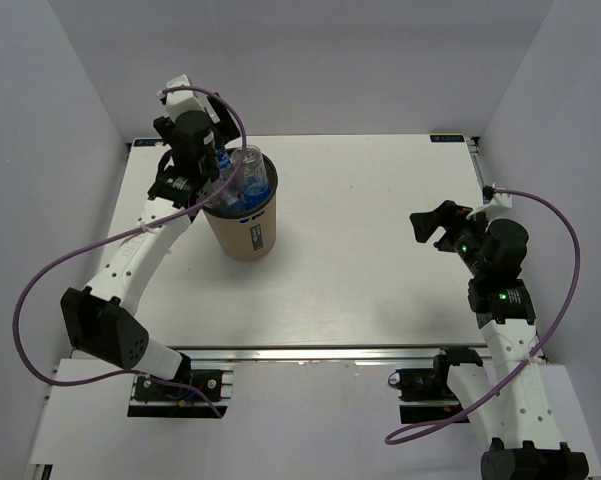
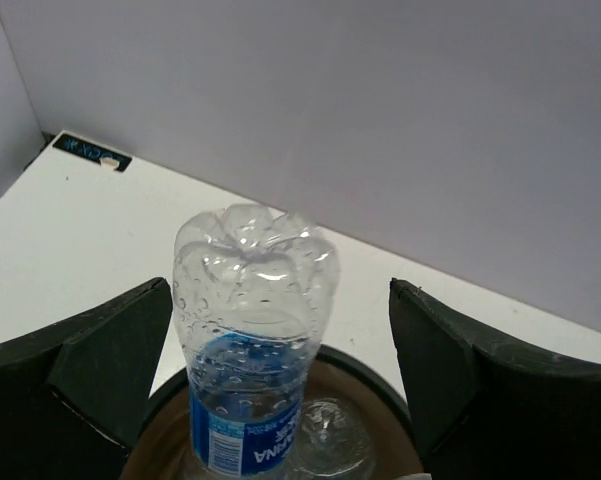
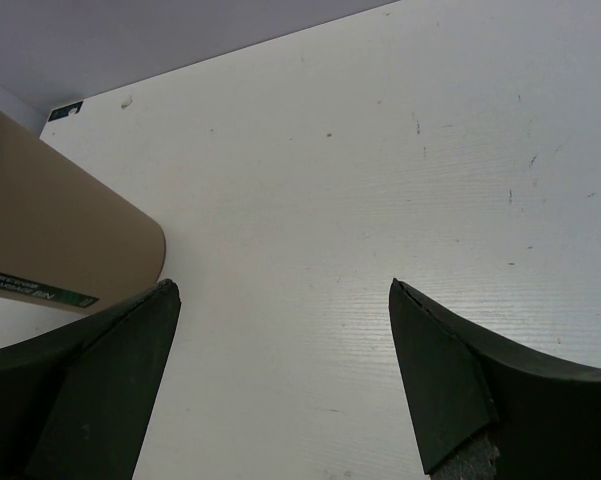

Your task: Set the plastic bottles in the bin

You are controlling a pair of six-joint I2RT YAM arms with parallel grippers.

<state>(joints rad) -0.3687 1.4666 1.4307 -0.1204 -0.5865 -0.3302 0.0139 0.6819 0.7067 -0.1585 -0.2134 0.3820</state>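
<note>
The left gripper (image 1: 216, 176) hung at the far-left rim of the bin (image 1: 250, 238) with its fingers spread wide. Between them, touching neither, a bottle (image 2: 252, 300) stood upside down inside the bin, its long axis upright and its base poking above the rim. More bottles (image 1: 242, 192) sat packed beside it (how many, I could not count). The right gripper (image 1: 437, 222), fingers also apart and holding nothing, hovered over the table (image 1: 380, 180) well away to the right. I saw no bottle outside the bin, so the left arm, much the nearer, probably needed only to lift straight clear.
</note>
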